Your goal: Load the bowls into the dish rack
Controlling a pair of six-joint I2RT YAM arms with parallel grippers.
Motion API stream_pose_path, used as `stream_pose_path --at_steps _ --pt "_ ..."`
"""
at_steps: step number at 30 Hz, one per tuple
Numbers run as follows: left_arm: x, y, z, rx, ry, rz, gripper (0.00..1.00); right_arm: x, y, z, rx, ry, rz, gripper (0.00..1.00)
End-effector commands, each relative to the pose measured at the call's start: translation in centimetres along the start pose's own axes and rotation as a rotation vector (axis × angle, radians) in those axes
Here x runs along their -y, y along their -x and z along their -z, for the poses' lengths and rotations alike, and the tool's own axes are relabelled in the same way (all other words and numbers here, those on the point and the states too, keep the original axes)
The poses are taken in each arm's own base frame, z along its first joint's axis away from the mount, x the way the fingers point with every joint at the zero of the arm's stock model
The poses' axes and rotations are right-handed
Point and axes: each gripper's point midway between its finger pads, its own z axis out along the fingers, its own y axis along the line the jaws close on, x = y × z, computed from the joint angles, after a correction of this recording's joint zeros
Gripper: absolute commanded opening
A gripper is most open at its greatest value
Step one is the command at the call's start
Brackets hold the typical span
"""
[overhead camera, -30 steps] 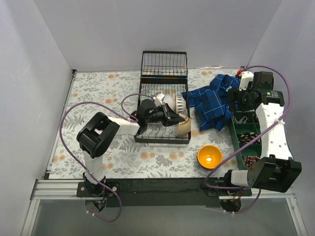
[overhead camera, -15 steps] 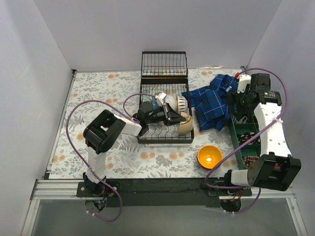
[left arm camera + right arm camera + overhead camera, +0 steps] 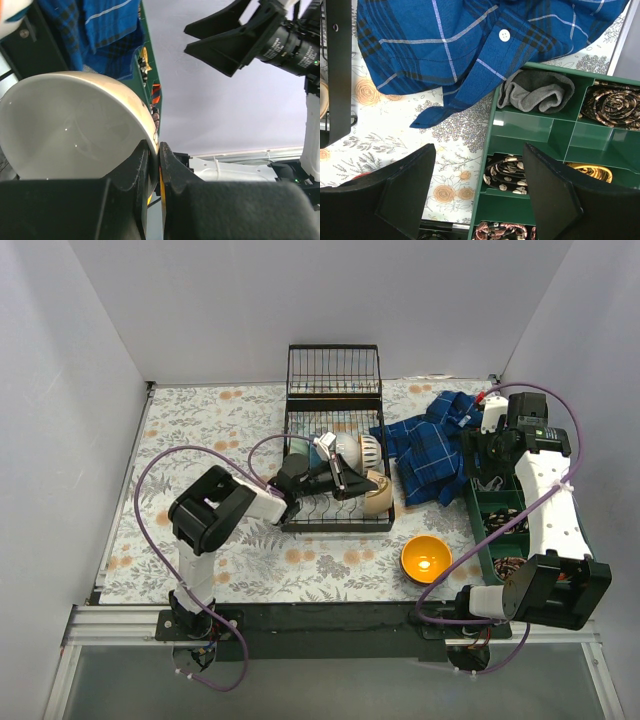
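Observation:
The black wire dish rack [image 3: 334, 390] stands in the middle of the table. My left gripper [image 3: 352, 483] reaches over its near part and is shut on the rim of a cream bowl [image 3: 377, 496] at the rack's near right corner. In the left wrist view the gripper [image 3: 157, 147] pinches the rim of the cream bowl [image 3: 75, 125], which stands on edge. A white ribbed bowl [image 3: 361, 448] leans in the rack behind it. An orange bowl [image 3: 426, 559] sits on the table, near right of the rack. My right gripper [image 3: 487, 448] is open and empty, above the green tray's left edge [image 3: 480, 160].
A blue plaid shirt [image 3: 430, 445] lies crumpled right of the rack and also shows in the right wrist view [image 3: 470, 40]. A green compartment tray [image 3: 476, 520] with rolled ties and a grey sock [image 3: 540, 95] runs along the right edge. White walls enclose the table.
The left arm's elbow has swung right and the gripper with the cream bowl has shifted slightly over the rack. The right wrist has drifted a little down.

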Motion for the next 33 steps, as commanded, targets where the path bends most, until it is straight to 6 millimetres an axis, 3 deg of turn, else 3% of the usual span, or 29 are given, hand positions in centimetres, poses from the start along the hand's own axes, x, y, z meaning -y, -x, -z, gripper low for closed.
stream_pose_path --at_steps 1,8,24,33 --pt "7.5 1.4 -0.8 0.009 -0.203 0.082 0.00 0.1 0.6 0.5 0.028 -0.013 0.021 0.78" --pt "5.2 0.8 -2.0 0.001 -0.183 0.145 0.00 0.3 0.2 0.2 0.006 -0.018 0.025 0.78" --pt "0.6 -0.2 -0.7 0.079 -0.131 0.321 0.00 -0.2 0.6 -0.7 -0.054 -0.005 0.086 0.78" --pt "0.4 -0.7 1.1 0.089 -0.071 0.294 0.02 -0.9 1.1 -1.3 -0.053 0.008 0.117 0.79"
